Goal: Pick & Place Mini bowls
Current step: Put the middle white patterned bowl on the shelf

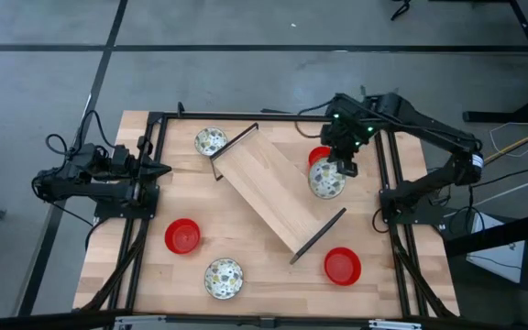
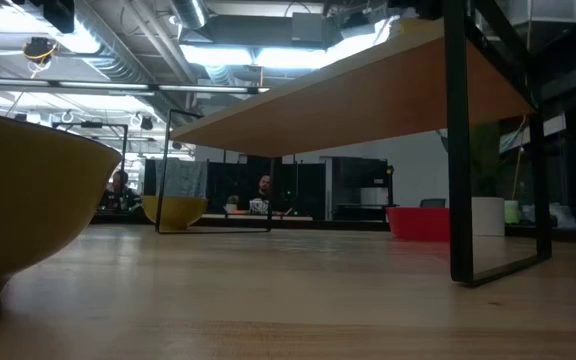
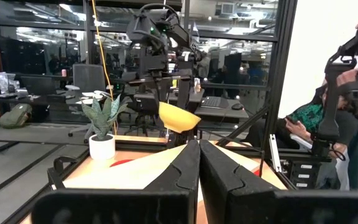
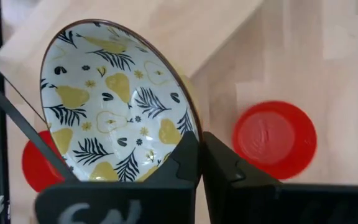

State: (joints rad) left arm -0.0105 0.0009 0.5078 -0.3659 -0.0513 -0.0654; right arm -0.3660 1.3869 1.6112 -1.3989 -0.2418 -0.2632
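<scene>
Right claw (image 1: 344,168) pinches the rim of a patterned bowl (image 1: 325,180), held above the tabletop (image 1: 264,275) at the shelf's (image 1: 278,194) right edge, a red bowl (image 1: 318,155) just beside it. Left claw (image 1: 163,170) shut, empty, at the left edge. Other bowls lie well apart on open wood.

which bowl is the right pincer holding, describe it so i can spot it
Start at the slanted wooden shelf mid-table. At its right edge, the right pincer grips a patterned bowl by the rim. Unlike the other patterned bowls, it is lifted and partly covers a red bowl.
</scene>
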